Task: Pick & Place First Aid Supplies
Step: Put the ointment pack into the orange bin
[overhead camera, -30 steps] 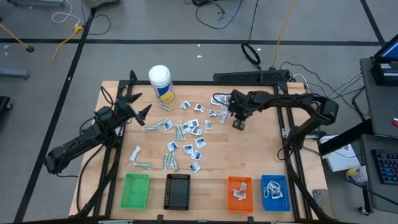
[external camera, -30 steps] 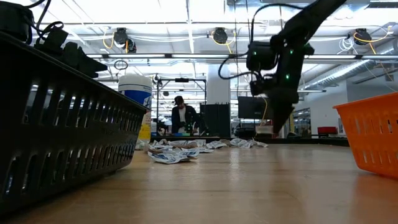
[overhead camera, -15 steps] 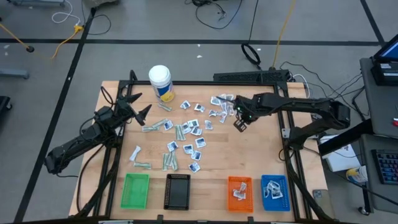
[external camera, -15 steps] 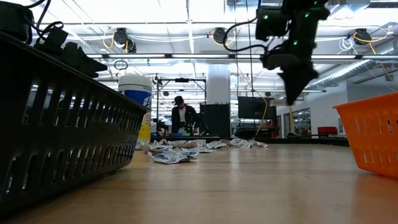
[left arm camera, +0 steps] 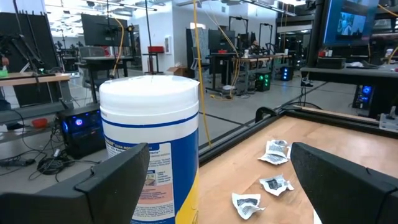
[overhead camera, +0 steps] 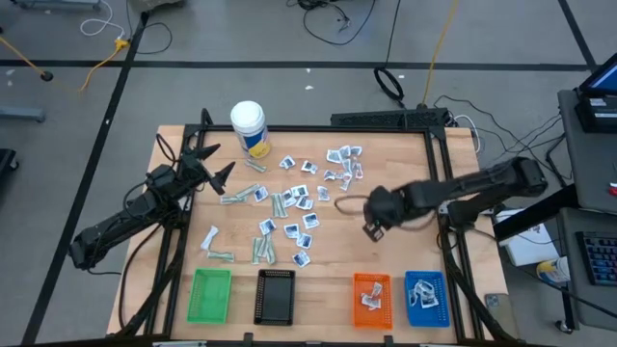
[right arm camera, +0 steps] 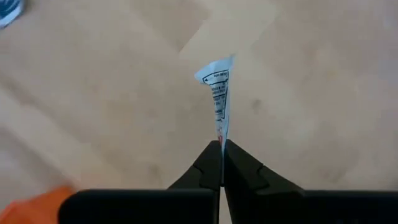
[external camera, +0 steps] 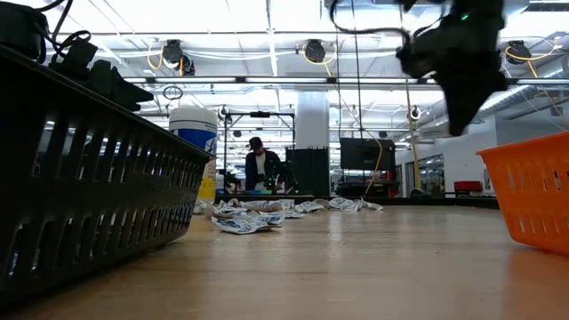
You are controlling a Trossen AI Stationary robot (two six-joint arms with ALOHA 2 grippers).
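Two claws are showing over the wooden surface point(overhead camera: 405, 260). The right claw point(overhead camera: 372, 228) is hanging above bare wood between the scattered packets point(overhead camera: 289, 207) and the orange tray point(overhead camera: 372, 295). Its fingers are pinching a thin white sachet point(right arm camera: 219, 93) edge-on, with small print and a touch of red showing; the sachet is sticking out past the fingertips, clear of the wood below. A corner of orange is peeking into the right wrist view near the claw.

The left claw point(overhead camera: 214, 164) is waiting at the left side of the surface, its fingers point(left arm camera: 112, 186) spread wide and gripping nothing. It is facing the white bottle point(left arm camera: 151, 146) with the yellow and blue label, which is standing upright at the far left corner, with a few crumpled sachets lying on the wood beside it.

Most of the packets are lying loose in the middle of the surface: square white-and-blue sachets and longer pale strips point(overhead camera: 236, 198), spreading from near the bottle towards the near edge. A smaller cluster point(overhead camera: 345, 159) is lying apart towards the far right.

Four trays are sitting in a row along the near edge: green point(overhead camera: 211, 295), black point(overhead camera: 277, 296), orange, and blue point(overhead camera: 426, 297). The orange and blue trays are each holding a few white sachets.

A person point(external camera: 260, 167) is standing in the room beyond.
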